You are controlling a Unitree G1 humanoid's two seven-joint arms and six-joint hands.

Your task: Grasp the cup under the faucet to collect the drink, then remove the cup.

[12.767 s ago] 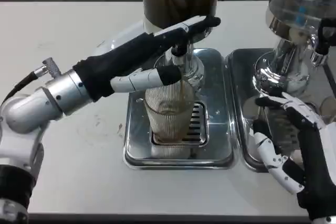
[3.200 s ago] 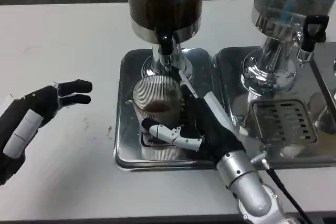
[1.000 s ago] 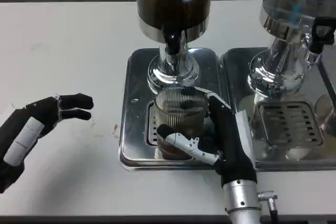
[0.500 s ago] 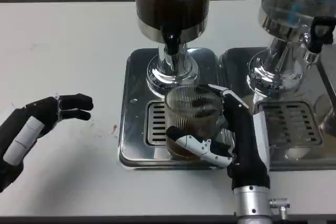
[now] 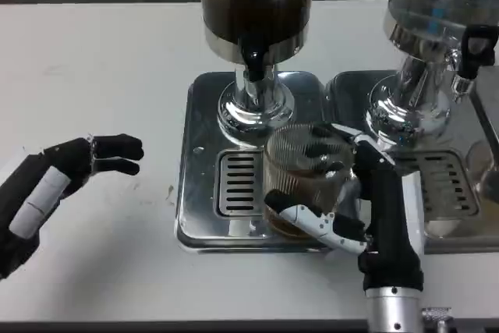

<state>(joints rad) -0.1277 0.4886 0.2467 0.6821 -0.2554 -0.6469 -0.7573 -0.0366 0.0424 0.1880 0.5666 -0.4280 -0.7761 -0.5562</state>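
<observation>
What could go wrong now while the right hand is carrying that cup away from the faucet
The right hand holds the ribbed cup with dark drink in its bottom; a tilt or jerk might slosh it onto the drip tray. The cup sits close to the second dispenser on the right, so moving further that way could knock it. The faucet may drip.

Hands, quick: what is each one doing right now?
Left hand: open, holding nothing, over the table.
Right hand: grips the ribbed glass cup with the drink in it.
</observation>
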